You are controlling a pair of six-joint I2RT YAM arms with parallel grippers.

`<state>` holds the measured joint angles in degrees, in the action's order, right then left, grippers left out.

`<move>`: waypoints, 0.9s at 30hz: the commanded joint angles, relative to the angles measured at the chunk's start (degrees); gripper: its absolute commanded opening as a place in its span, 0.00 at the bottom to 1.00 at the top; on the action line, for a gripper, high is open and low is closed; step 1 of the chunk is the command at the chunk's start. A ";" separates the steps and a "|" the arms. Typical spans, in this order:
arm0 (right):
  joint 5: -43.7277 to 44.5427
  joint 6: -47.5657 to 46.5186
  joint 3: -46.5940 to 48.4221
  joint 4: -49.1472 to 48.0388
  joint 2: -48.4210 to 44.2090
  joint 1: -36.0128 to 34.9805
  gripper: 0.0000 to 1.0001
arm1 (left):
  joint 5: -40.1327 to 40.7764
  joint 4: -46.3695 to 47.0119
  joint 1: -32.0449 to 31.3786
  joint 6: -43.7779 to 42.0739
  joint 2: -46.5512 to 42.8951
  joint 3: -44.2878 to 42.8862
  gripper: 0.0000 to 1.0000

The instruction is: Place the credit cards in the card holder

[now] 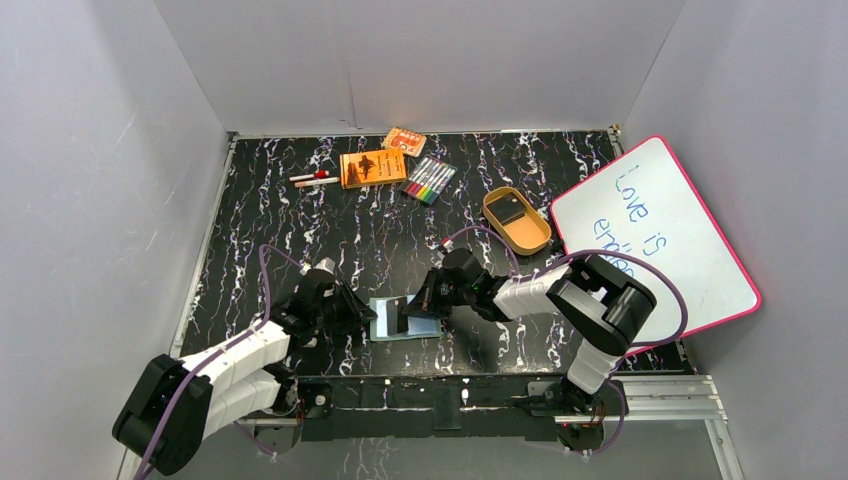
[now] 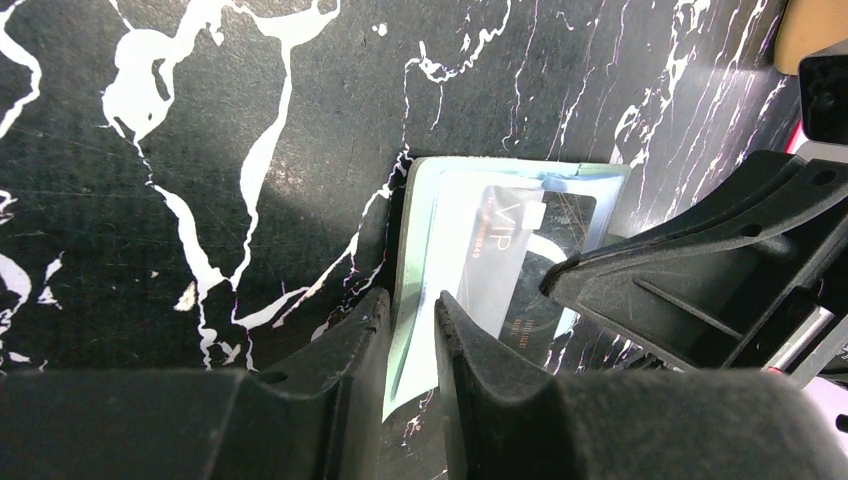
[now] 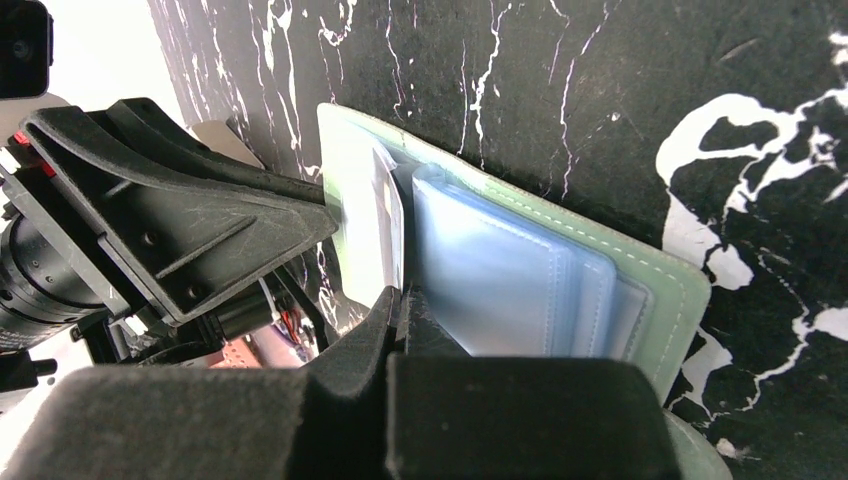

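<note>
The sage-green card holder [image 1: 425,327] lies open near the table's front, between both arms. My left gripper [image 2: 412,310] is shut on its left cover flap [image 2: 415,250], the green edge pinched between the fingers. A dark credit card [image 2: 535,300] marked VIP sits partly inside a pale clear sleeve [image 2: 470,230]. My right gripper [image 3: 403,295] is shut on that card's edge, above the pale blue sleeves [image 3: 500,270] and green cover [image 3: 665,290]. In the top view the left gripper [image 1: 366,312] is at the holder's left edge and the right gripper [image 1: 422,300] over its right part. Another dark card [image 1: 511,209] lies in the tan tray.
The tan oval tray [image 1: 530,238] stands at the back right, beside a tilted whiteboard [image 1: 655,235]. Two orange boxes [image 1: 372,168] [image 1: 403,141], a pack of markers [image 1: 428,179] and loose pens [image 1: 313,179] lie along the back. Grey walls enclose the table.
</note>
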<state>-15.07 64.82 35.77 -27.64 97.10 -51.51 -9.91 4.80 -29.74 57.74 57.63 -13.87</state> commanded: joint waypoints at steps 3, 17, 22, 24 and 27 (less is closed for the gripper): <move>2.49 0.17 0.00 -2.11 0.05 -0.21 0.00 | -0.81 -1.72 -0.15 -0.10 0.74 1.43 0.22; -4.05 -0.96 2.62 -5.03 4.54 -1.31 0.00 | -0.89 -1.12 -0.15 -0.16 1.40 1.41 0.22; -5.24 -1.39 3.99 -5.17 5.74 -1.50 0.00 | -1.00 -0.93 -0.15 -0.26 1.87 1.22 0.22; -5.37 -1.49 4.16 -5.17 5.75 -1.46 0.00 | -0.99 -0.93 -0.15 -0.37 1.88 1.15 0.22; -4.47 -1.78 3.97 -4.26 4.57 -1.41 0.00 | -0.90 -1.10 -0.15 -0.42 1.73 1.08 0.22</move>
<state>-19.40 64.49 38.48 -31.99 102.06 -52.07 -10.39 6.17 -29.74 57.71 58.46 -13.72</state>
